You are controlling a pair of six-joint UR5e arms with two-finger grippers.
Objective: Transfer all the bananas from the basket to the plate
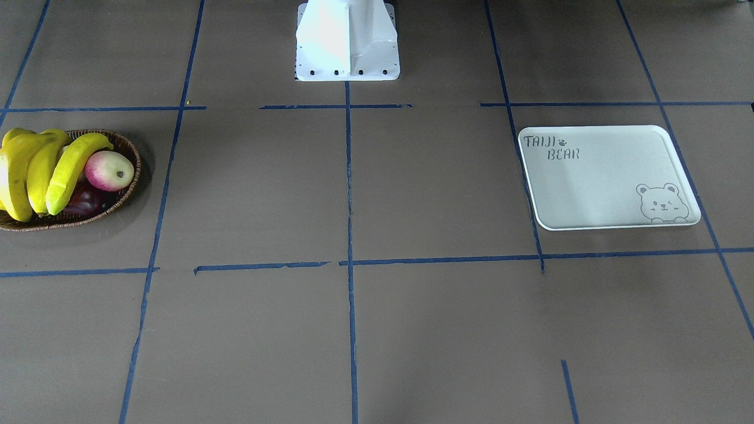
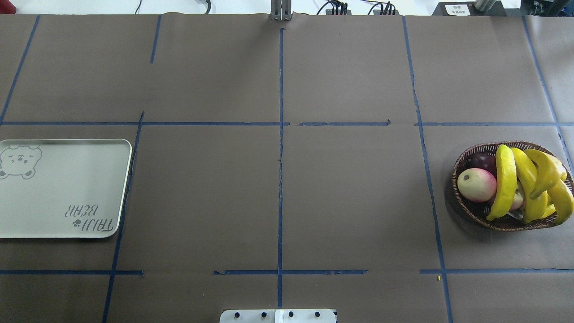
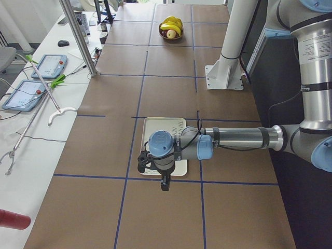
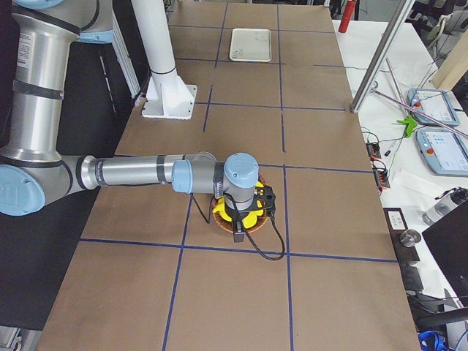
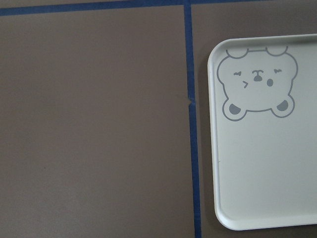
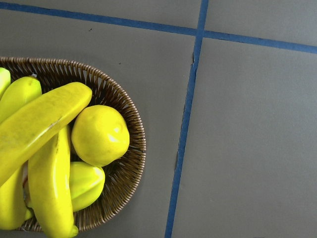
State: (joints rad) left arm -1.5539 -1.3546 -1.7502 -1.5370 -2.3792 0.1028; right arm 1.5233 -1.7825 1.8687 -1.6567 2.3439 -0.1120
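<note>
The basket was set on the table ahead and to the right of the robot's pedestal. The plate was set ahead and to the pedestal's left. The bananas were piled in the basket's half farther from the pedestal, and a round fruit was lodged in the nearer half.

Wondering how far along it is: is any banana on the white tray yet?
No, the plate is bare, and the bananas lie in the basket.

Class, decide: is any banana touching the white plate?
Apart. The front-facing view shows the plate bare, with the bananas piled in the basket far off to its side.
</note>
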